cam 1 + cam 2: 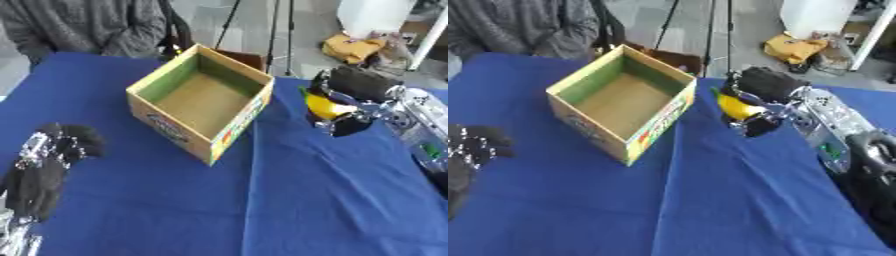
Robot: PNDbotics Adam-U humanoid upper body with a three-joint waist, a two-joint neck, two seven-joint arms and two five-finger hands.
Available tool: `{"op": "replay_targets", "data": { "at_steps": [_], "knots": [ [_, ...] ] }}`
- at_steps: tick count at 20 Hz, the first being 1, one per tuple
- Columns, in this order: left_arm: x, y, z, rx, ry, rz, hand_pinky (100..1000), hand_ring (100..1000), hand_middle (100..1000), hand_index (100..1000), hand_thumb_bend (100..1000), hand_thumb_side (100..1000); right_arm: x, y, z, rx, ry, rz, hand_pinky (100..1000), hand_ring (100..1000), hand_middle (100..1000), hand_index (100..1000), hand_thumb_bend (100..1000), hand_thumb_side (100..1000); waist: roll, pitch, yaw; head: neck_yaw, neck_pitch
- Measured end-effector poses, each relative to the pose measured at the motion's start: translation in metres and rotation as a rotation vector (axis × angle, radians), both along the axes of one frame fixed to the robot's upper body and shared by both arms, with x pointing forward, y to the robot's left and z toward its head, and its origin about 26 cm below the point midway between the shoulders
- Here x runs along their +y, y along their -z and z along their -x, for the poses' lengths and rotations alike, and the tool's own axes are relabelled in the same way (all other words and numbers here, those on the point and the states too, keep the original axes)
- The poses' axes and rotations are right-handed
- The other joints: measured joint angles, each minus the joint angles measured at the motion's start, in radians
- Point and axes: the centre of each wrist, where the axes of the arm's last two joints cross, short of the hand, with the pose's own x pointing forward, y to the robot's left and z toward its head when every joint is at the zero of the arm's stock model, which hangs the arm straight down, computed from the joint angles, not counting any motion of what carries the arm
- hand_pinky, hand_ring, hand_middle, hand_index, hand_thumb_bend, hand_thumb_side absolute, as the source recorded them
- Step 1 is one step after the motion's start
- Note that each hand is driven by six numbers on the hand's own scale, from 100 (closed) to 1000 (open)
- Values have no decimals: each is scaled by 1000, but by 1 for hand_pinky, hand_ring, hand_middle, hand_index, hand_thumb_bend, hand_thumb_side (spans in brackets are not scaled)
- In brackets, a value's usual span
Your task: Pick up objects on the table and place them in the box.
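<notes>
My right hand [354, 102] is curled round a yellow object [325, 105], held above the worktop [289, 200] near its far right edge, just beside the open box [199, 100]. I should carry it leftward over the rim before releasing. My left hand [48, 167] hovers partly open near the left edge.
</notes>
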Motion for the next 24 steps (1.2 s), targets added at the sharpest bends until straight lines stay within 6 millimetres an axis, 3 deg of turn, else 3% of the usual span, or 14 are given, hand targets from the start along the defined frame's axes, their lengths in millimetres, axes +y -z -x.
{"op": "replay_targets", "data": {
  "at_steps": [6, 14, 20, 24],
  "knots": [
    [-2, -11, 5, -43, 15, 11, 634, 659, 569, 676, 351, 945, 12, -21, 6, -58, -50, -8, 420, 211, 165, 228, 100, 100, -21, -18, 87, -26, -9],
    [-8, -31, 6, -101, 50, 32, 635, 660, 569, 677, 359, 936, 27, -26, 6, -48, -118, -64, 400, 209, 159, 224, 100, 126, -35, -13, 224, -100, -41],
    [-18, -38, 7, -122, 90, 49, 634, 660, 569, 677, 359, 942, 26, -12, -3, 9, -106, -122, 384, 207, 152, 221, 100, 196, -40, 11, 297, -156, -70],
    [-22, -39, 7, -126, 106, 57, 634, 660, 569, 677, 358, 944, 19, 7, -14, 56, -68, -156, 380, 207, 150, 219, 100, 223, -42, 27, 318, -182, -88]
  ]
}}
